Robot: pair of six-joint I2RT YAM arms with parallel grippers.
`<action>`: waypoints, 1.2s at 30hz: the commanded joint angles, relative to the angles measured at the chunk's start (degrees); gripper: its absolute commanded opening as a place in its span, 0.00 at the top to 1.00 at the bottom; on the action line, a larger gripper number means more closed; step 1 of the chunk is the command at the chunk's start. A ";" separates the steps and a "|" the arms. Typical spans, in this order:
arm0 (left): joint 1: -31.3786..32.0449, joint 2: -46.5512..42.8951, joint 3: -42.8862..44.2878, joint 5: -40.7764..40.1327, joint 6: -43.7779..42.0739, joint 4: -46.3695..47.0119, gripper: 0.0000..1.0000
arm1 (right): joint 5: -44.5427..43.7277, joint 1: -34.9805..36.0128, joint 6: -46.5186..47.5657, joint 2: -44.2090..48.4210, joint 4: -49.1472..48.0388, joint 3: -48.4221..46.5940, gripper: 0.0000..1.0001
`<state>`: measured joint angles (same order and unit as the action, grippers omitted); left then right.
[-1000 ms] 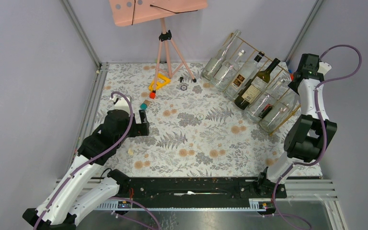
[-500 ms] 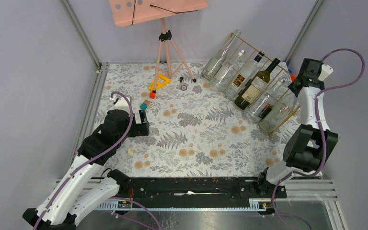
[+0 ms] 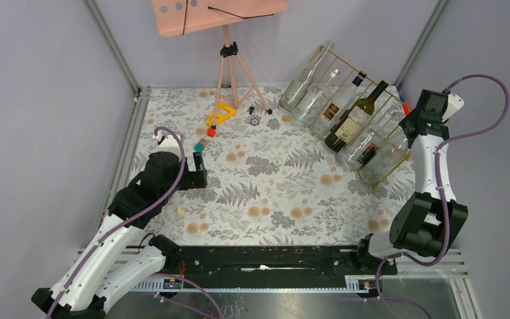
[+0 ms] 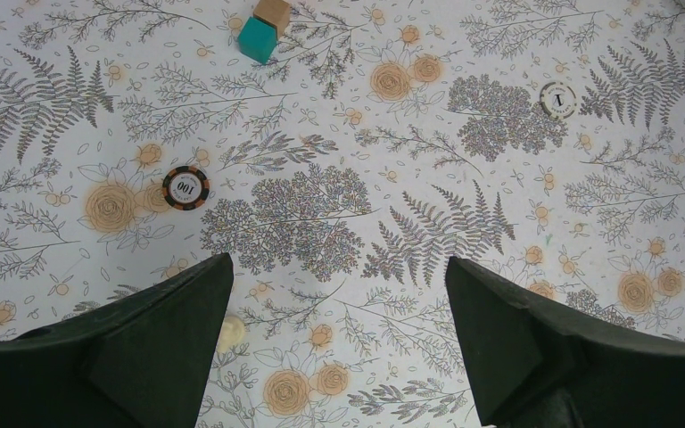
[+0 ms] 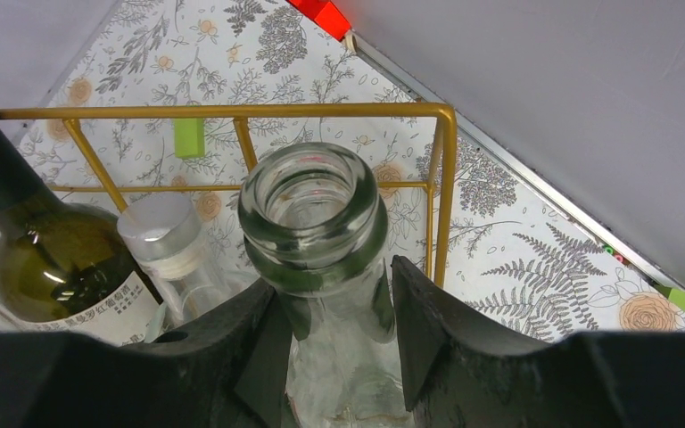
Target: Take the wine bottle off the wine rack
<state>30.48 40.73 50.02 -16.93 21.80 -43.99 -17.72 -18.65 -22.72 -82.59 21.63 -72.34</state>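
Observation:
The gold wire wine rack (image 3: 357, 70) leans at the far right and holds several bottles; its top bar also shows in the right wrist view (image 5: 321, 111). A dark green labelled wine bottle (image 3: 353, 119) lies in a middle cell and shows in the right wrist view (image 5: 45, 259). My right gripper (image 5: 332, 285) is shut on the neck of a clear, uncapped glass bottle (image 5: 310, 209) in the rack's rightmost cell (image 3: 386, 158), just below its lip. From above, that gripper (image 3: 413, 127) sits at the rack's upper right end. My left gripper (image 4: 339, 294) is open and empty above the floral mat.
A capped clear bottle (image 5: 162, 234) lies between the green and the held one. A pink tripod stand (image 3: 229, 53), a yellow triangle (image 3: 222, 113) and small blocks are at the back. A teal cube (image 4: 257, 40) and poker chips (image 4: 185, 187) lie near the left gripper. The grey wall is close behind the rack.
My right wrist has shifted to the right and a little toward the near edge, its elbow dropping back. The left arm has not moved.

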 commanded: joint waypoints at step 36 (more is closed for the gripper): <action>0.00 0.39 -0.19 0.32 -0.80 2.85 0.01 | 3.82 6.60 1.92 25.56 -9.01 10.33 1.00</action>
<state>30.48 41.08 50.02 -16.91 21.80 -43.97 -14.02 -14.98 -19.55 -62.26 20.75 -60.12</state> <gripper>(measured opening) 0.988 0.480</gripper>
